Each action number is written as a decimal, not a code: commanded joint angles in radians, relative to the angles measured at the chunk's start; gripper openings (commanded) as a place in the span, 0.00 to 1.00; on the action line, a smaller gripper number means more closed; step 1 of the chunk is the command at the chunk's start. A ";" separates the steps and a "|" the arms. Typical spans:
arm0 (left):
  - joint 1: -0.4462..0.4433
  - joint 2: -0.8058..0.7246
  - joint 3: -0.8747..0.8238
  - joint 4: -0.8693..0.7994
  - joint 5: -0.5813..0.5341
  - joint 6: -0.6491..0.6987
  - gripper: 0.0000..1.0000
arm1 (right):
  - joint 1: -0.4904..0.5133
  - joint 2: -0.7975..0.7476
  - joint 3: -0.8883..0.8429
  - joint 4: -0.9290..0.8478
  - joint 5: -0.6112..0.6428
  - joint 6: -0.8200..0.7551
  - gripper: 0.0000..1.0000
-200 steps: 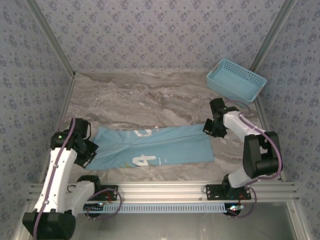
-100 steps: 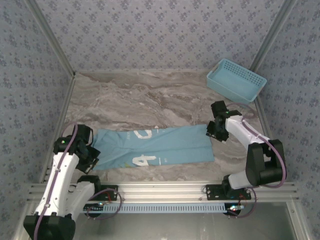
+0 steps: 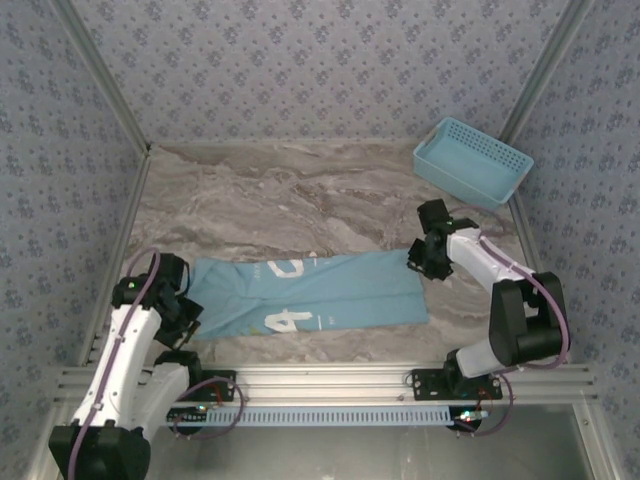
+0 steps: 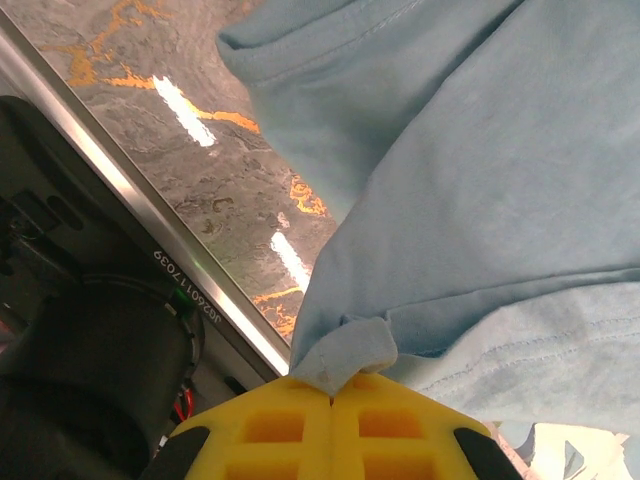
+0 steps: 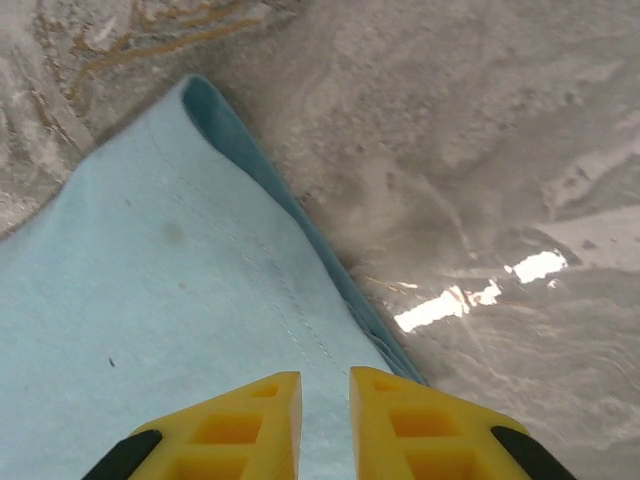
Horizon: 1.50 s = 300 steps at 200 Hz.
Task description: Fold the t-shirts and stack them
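Note:
One light sky-blue t-shirt [image 3: 330,292] lies folded into a long band across the near part of the marble table, white lettering showing near its middle. At its left end my left gripper [image 3: 186,308] is shut on a pinched fold of the t-shirt [image 4: 480,150] between the yellow fingers of the left gripper [image 4: 332,385]. My right gripper [image 3: 419,262] hovers over the far right corner. In the right wrist view the right gripper [image 5: 325,388] stands narrowly open, the hem of the t-shirt [image 5: 150,290] lying flat below it, not gripped.
A rigid light-blue lattice basket [image 3: 472,160] stands at the back right corner. The metal rail [image 4: 150,215] of the table's near edge runs close to my left gripper. Bare marble [image 3: 300,190] stretches behind the shirt.
My right gripper has let go of the shirt's right corner and now stands slightly open above it. The left arm has drawn a little toward the near edge, still holding the cloth.

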 commanded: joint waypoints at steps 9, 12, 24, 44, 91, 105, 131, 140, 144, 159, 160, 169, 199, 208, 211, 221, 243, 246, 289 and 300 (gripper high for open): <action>-0.007 0.018 -0.040 0.077 0.083 0.004 0.04 | 0.003 0.043 0.057 0.047 -0.038 0.010 0.22; -0.008 0.021 -0.036 0.083 0.088 0.007 0.09 | 0.003 0.047 0.059 0.046 -0.044 0.009 0.23; -0.012 0.038 0.005 0.084 0.079 0.016 0.29 | -0.003 0.058 0.064 0.059 -0.054 0.009 0.27; -0.011 0.094 0.111 0.114 0.053 0.051 0.52 | -0.028 0.094 0.069 0.106 -0.090 -0.019 0.35; 0.135 0.423 0.288 0.343 0.119 0.172 0.59 | -0.060 0.208 0.145 0.138 -0.117 -0.074 0.42; 0.175 0.543 0.323 0.429 0.152 0.218 0.59 | -0.072 0.236 0.164 0.137 -0.129 -0.074 0.43; 0.200 0.755 0.409 0.478 0.150 0.331 0.58 | -0.080 0.292 0.210 0.116 -0.141 -0.124 0.44; 0.200 0.804 0.433 0.482 0.142 0.370 0.57 | -0.080 0.311 0.225 0.103 -0.137 -0.127 0.44; 0.200 0.818 0.438 0.483 0.142 0.384 0.56 | -0.080 0.316 0.231 0.101 -0.134 -0.129 0.45; 0.200 0.848 0.443 0.480 0.139 0.413 0.53 | -0.078 0.327 0.236 0.101 -0.131 -0.128 0.45; 0.199 0.849 0.441 0.481 0.140 0.415 0.52 | -0.078 0.327 0.236 0.101 -0.132 -0.127 0.45; 0.199 0.852 0.433 0.493 0.147 0.426 0.47 | -0.080 0.331 0.233 0.101 -0.138 -0.125 0.45; 0.200 0.852 0.407 0.500 0.141 0.434 0.37 | -0.078 0.348 0.240 0.101 -0.128 -0.121 0.45; 0.200 0.846 0.402 0.507 0.146 0.435 0.36 | -0.078 0.354 0.245 0.101 -0.125 -0.120 0.45; 0.200 0.844 0.403 0.504 0.147 0.437 0.35 | -0.077 0.357 0.248 0.101 -0.124 -0.119 0.45; 0.199 0.838 0.409 0.489 0.143 0.446 0.35 | -0.075 0.362 0.250 0.101 -0.121 -0.119 0.45; 0.187 0.803 0.437 0.420 0.094 0.475 0.41 | -0.075 0.363 0.261 0.064 -0.103 -0.120 0.45; 0.182 0.790 0.440 0.412 0.082 0.480 0.43 | -0.073 0.360 0.262 0.063 -0.097 -0.121 0.45; 0.062 0.694 0.465 0.345 -0.031 0.598 0.47 | -0.051 0.333 0.271 0.058 -0.082 -0.137 0.45; 0.040 0.712 0.450 0.341 -0.051 0.618 0.45 | -0.040 0.336 0.275 0.052 -0.084 -0.143 0.45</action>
